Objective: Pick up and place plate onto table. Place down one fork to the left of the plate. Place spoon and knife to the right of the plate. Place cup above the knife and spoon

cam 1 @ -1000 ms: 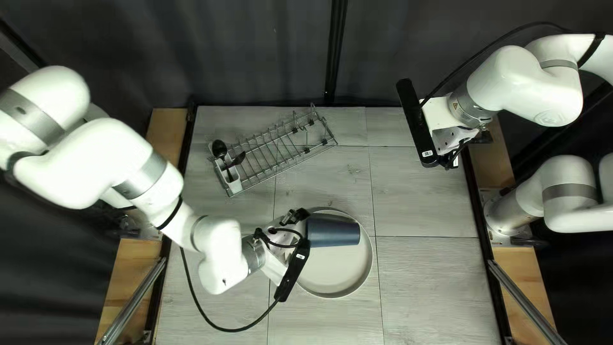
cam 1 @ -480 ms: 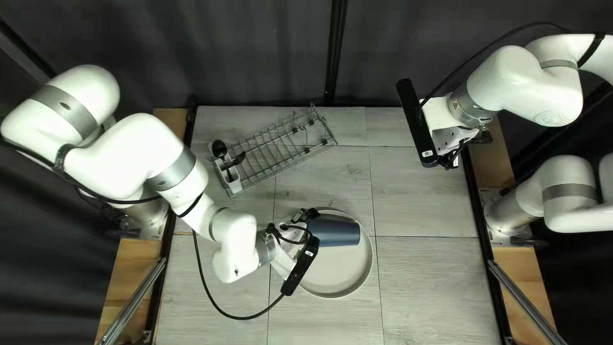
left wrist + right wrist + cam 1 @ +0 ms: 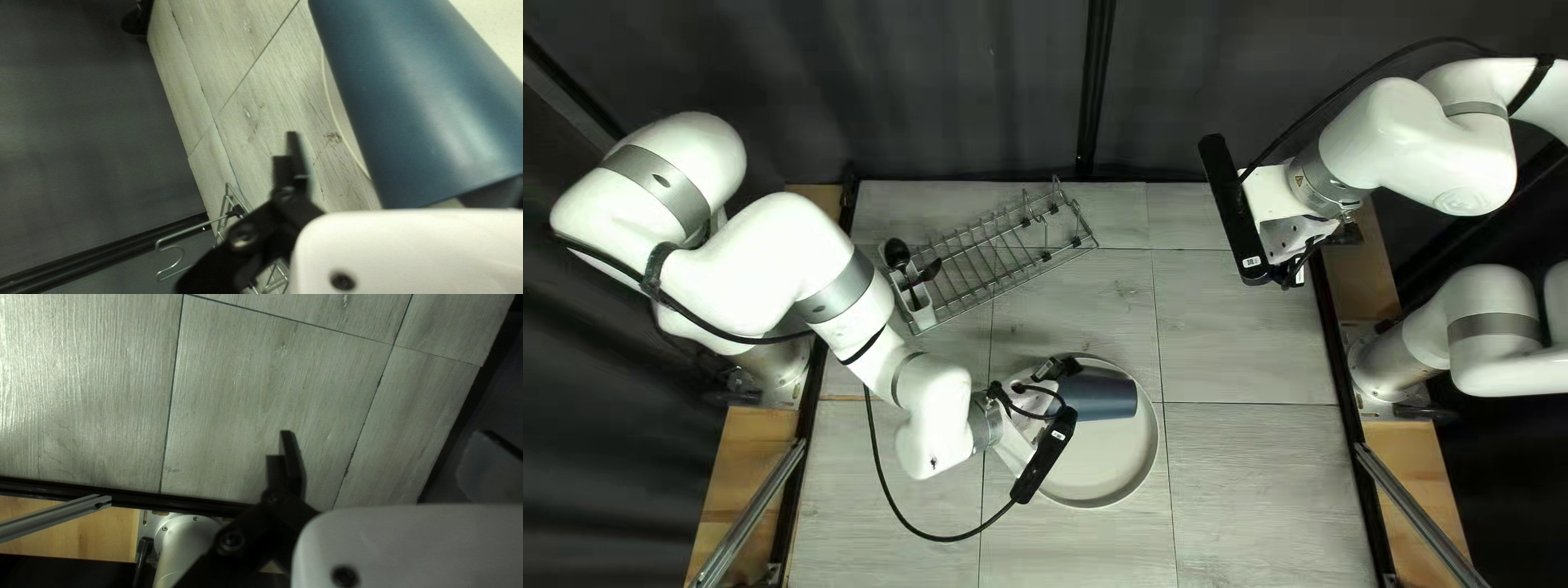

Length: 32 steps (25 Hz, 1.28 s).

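One plate (image 3: 1100, 468), cup (image 3: 1102, 396), rack (image 3: 1002, 259); utensils (image 3: 896, 254) unclear

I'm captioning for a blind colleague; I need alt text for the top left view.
A blue cup on its side over a round pale plate on a table, with my left arm beside it. Behind, a wire rack with dark utensils in a holder; my right arm at right.

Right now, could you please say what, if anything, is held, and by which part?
Nothing is held yet: the left gripper is closing on the cup, its visible finger still clear of it, and the right gripper is empty.
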### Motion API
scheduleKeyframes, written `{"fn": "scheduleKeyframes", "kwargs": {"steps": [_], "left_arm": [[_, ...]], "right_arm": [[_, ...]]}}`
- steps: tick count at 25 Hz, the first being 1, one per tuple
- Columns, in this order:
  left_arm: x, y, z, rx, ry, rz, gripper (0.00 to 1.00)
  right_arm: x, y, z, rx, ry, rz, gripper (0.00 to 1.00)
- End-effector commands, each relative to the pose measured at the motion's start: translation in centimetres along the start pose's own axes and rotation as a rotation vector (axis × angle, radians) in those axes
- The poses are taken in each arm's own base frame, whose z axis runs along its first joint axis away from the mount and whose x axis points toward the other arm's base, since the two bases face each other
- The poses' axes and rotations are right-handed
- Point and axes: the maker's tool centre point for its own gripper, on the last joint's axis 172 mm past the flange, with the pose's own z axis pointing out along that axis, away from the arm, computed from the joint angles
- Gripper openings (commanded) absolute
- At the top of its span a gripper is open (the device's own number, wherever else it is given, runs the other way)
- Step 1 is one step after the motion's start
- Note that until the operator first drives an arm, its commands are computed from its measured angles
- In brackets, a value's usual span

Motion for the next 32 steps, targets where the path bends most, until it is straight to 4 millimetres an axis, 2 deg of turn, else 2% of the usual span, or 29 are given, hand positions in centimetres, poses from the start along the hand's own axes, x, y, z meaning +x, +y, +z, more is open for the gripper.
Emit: {"fn": "scheduleKeyframes", "kwargs": {"steps": [1, 8, 10, 12, 16, 18, 25, 29, 32], "left_arm": [[0.9, -1.6, -1.4, 0.045, 0.012, -0.007, 0.00], [1.2, -5.5, -4.1, 0.067, -0.028, -0.027, 0.00], [0.6, -7.2, -5.2, 0.050, -0.058, -0.036, 0.00], [-0.9, -9.1, -6.3, 0.006, -0.096, -0.056, 0.00], [-3.9, -11.7, -7.8, -0.125, -0.179, -0.071, 0.00], [-3.9, -12.7, -8.7, -0.143, -0.196, -0.075, 0.00], [-3.7, -12.8, -8.8, -0.139, -0.199, -0.091, 0.00], [-7.0, -13.7, -8.8, -0.365, -0.230, -0.196, 0.00], [-7.8, -14.5, -10.1, -0.532, -0.229, -0.195, 0.00]], "right_arm": [[0.0, 0.0, 0.0, 0.000, 0.000, 0.000, 1.00], [0.0, 0.0, 0.0, 0.000, 0.000, 0.000, 1.00], [0.0, 0.0, 0.0, 0.000, 0.000, 0.000, 1.00], [0.0, 0.0, 0.0, 0.000, 0.000, 0.000, 1.00], [0.0, 0.0, 0.0, 0.000, 0.000, 0.000, 1.00], [0.0, 0.0, 0.0, 0.000, 0.000, 0.000, 1.00], [0.0, 0.0, 0.0, 0.000, 0.000, 0.000, 1.00], [0.0, 0.0, 0.0, 0.000, 0.000, 0.000, 1.00], [0.0, 0.0, 0.0, 0.000, 0.000, 0.000, 1.00]]}}
